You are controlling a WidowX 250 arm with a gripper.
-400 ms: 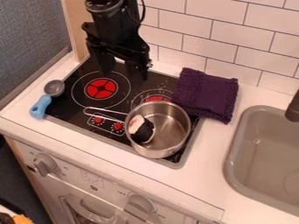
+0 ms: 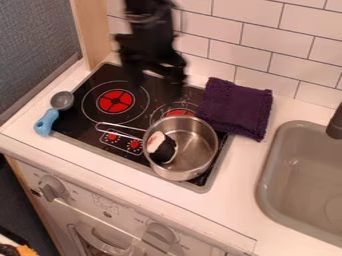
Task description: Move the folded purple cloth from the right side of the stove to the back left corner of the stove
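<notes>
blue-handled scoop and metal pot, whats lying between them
Between the scoop and the bowl of the pot, the camera view shows the pot's wire handle, two red knob shapes and some black cooktop.

- We see the gripper (image 2: 156, 86) blurred, its arm (image 2: 148, 32) cropped at top.
- The right edge crops sink (image 2: 265, 187) and faucet (image 2: 336, 126).
- We can't identify the lower-left orange thing (image 2: 25, 251).

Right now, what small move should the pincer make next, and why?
Probably a short shift right, toward the purple cloth: the open pincer hangs near the rear of the stove, and the cloth lies farther right.
</notes>
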